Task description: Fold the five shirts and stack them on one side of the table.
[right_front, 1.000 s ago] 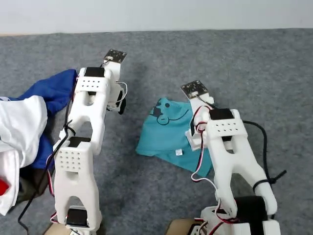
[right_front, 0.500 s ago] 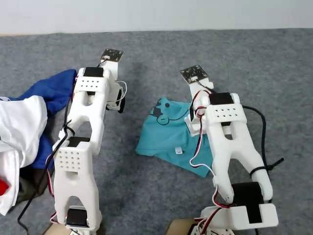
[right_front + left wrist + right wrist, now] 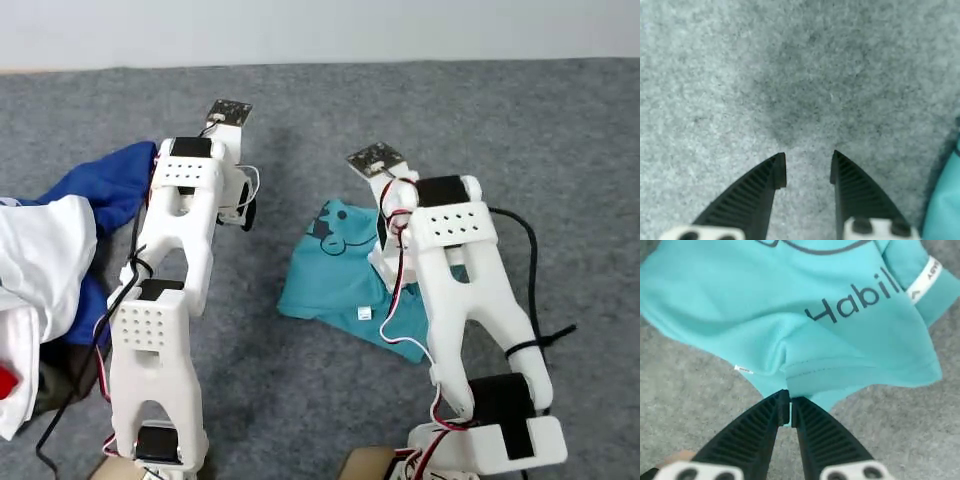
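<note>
A teal shirt (image 3: 335,275) with a dark bear print lies crumpled at the middle of the grey table. My right gripper (image 3: 790,402) is shut on the hem of the teal shirt (image 3: 805,315), and the cloth bunches at its tips. In the high view the right arm (image 3: 445,235) hangs over the shirt's right part. My left gripper (image 3: 808,167) is open with nothing between its fingers, low over bare grey felt just left of the shirt. It shows as a dark tip (image 3: 247,215) in the high view, and the teal shirt's edge (image 3: 946,210) is beside it.
A pile of other shirts sits at the table's left edge: a blue one (image 3: 105,185), a white one (image 3: 40,265), a red scrap (image 3: 5,382) and dark cloth (image 3: 60,385). Bare grey felt (image 3: 560,150) covers the far and right sides.
My right arm has swung left and farther from its base, drawing the teal shirt's right edge along with it. The left arm has kept still.
</note>
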Motion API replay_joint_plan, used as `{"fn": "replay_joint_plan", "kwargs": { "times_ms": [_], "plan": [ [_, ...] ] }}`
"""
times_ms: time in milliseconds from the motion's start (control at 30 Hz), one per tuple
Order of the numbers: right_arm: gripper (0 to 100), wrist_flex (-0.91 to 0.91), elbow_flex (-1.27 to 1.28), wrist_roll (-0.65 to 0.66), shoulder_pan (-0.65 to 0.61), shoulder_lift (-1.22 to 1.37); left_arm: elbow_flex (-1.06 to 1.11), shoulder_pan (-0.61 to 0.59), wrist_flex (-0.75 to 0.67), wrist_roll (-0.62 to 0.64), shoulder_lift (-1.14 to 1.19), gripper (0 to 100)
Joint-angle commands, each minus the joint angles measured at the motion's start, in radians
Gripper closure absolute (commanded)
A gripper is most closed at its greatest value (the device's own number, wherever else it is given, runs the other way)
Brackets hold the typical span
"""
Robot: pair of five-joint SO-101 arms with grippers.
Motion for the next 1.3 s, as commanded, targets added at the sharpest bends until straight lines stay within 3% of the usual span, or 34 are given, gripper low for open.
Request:
{"fn": "replay_joint_plan", "kwargs": {
  "times_ms": [0, 200, 667, 833, 1067, 1267],
  "plan": [
    [98.7, 0.079, -0.101, 0.011, -0.005, -0.053, -0.015, 0.000, -0.014, 0.009, -0.012, 85],
    [98.7, 0.242, -0.161, 0.009, -0.004, -0.053, -0.015, 0.000, -0.014, 0.009, -0.012, 85],
    [98.7, 0.239, 0.087, 0.018, 0.061, -0.134, -0.015, 0.000, -0.014, 0.009, -0.012, 85],
    [97.6, 0.151, 0.098, 0.020, 0.101, -0.127, -0.015, 0.002, -0.014, 0.009, -0.012, 85],
    [71.2, 0.071, 0.092, -0.046, 0.173, -0.134, -0.015, 0.002, -0.014, 0.009, -0.012, 85],
    [69.9, -0.117, 0.098, -0.109, 0.217, -0.125, -0.015, 0.002, -0.014, 0.009, -0.012, 85]
  ]
}}
